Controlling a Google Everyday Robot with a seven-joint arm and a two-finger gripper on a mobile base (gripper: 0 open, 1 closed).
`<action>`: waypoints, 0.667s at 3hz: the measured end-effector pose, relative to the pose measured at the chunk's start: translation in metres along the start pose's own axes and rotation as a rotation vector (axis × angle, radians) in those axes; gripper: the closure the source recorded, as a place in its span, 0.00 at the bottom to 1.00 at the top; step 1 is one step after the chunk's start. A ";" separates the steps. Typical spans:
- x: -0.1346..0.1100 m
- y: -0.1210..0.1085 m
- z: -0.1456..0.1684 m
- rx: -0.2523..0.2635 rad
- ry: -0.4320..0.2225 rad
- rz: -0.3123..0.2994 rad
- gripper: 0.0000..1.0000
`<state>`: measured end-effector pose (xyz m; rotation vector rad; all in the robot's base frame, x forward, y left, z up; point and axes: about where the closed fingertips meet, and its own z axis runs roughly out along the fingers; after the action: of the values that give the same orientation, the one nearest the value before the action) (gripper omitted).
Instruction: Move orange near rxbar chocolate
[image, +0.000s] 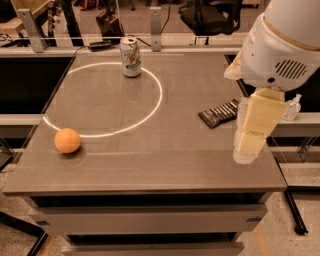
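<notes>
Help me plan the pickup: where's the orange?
The orange sits front-left on the table, across from the rxbar chocolate; the pincer hangs beside that bar.

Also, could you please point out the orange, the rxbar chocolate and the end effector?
orange (67, 140): camera view, middle of its skin.
rxbar chocolate (219, 114): camera view, middle of the wrapper.
end effector (246, 151): camera view, its lower tip, close beside the bar.

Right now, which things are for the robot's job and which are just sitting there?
For the job:
- orange, front left on the table
- rxbar chocolate, lying flat near the right edge
- gripper, hanging over the table's right side, just in front of the bar

Just lying about:
- soda can, upright at the back
</notes>
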<state>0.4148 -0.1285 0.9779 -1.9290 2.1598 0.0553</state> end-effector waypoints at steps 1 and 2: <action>0.000 0.000 0.000 0.000 0.000 0.000 0.00; 0.004 0.000 0.002 0.002 -0.084 0.044 0.00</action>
<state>0.4148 -0.1319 0.9752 -1.8437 2.1474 0.1391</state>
